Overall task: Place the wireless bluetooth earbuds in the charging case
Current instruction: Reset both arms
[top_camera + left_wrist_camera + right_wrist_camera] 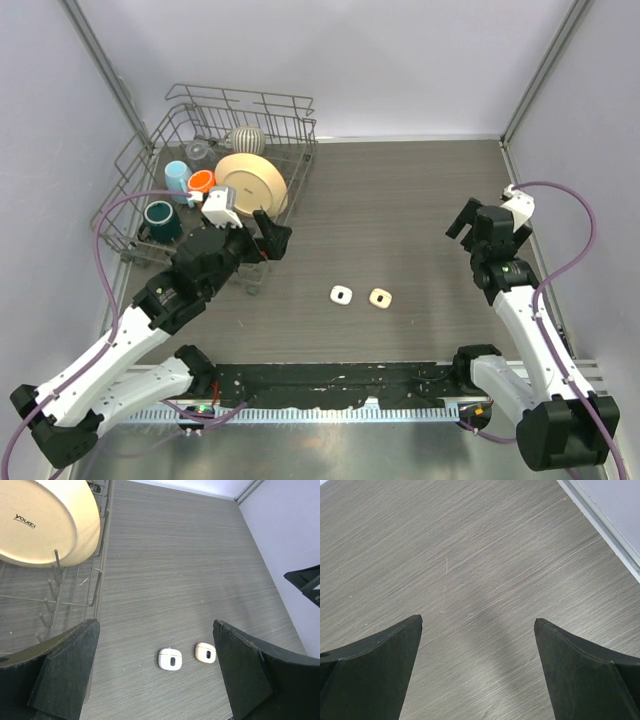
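Left claw (272, 235) and right claw (470, 222) are gaping empty; white case (341, 294) and cream case (380, 297) are lying untouched, insertion seemingly pending.

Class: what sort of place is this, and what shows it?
Probably a robot lab test cell, not a kitchen: plain grey walls enclose the table, two arms are bolted at its near edge, a dish rack holds cups.

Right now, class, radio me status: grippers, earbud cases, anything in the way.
Left gripper open by dish rack. Right gripper open above table. White case, cream case side by side, untouched; no loose earbuds visible. Path unobstructed.
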